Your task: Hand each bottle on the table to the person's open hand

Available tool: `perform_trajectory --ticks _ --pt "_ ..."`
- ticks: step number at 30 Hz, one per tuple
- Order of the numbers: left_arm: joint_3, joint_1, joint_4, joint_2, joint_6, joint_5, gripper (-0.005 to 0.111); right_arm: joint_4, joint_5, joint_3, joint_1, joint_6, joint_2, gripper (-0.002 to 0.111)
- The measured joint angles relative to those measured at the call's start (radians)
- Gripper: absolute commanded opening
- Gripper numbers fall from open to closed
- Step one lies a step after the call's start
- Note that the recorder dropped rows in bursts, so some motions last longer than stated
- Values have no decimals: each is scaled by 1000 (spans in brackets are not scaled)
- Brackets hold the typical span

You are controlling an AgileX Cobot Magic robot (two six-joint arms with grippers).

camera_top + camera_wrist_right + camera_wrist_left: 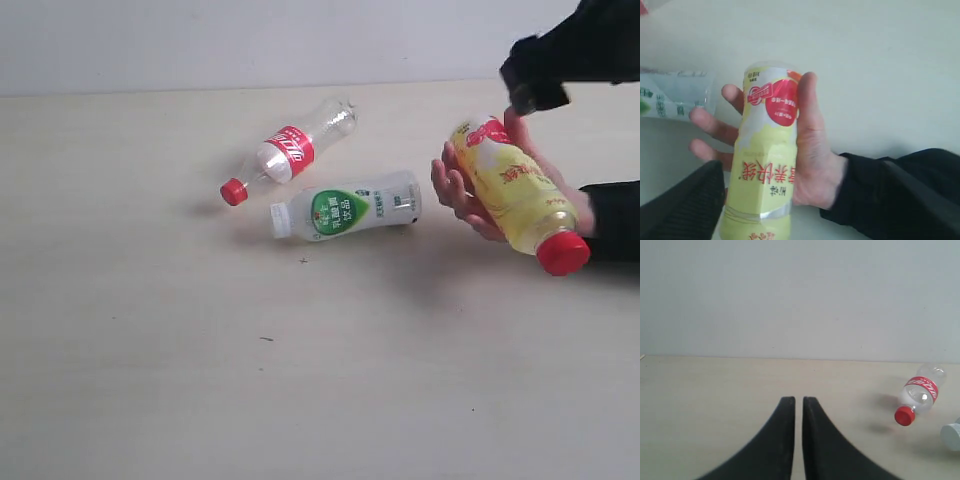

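Yellow-label bottle [512,188] in hand [458,193]; right gripper [532,98] open above it.

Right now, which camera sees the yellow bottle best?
The exterior view: the whole yellow bottle shows there, red cap included, held in the person's hand. The right wrist view shows its label up close but cuts off the cap end. The left wrist view does not show it.

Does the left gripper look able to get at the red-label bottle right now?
Probably yes: the red-label bottle lies on the table, apart from the white-green bottle, with nothing between it and the left gripper. That gripper is shut, so it must open first.
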Motion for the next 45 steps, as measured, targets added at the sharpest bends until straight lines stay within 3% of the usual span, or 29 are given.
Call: perform_trajectory --ticks 1,2,4,12,17,22,35,45 --pt "0 0 0 0 0 0 8 -21 -6 17 0 0 -85 41" --pt "0 0 0 0 0 0 8 -25 -9 31 0 0 -122 21" --pt "0 0 0 0 0 0 8 -29 -32 81 0 -3 -261 0" --pt "0 0 0 0 0 0 8 -54 -374 479 0 -22 -825 0" --pt "0 0 0 0 0 0 8 -54 -587 710 0 16 -982 0" --pt "0 0 0 0 0 0 8 -54 -675 729 0 31 -1012 0" --pt "0 0 0 0 0 0 8 -56 -688 729 0 33 -1019 0" --pt "0 0 0 0 0 0 8 -205 -690 729 0 33 -1019 0"
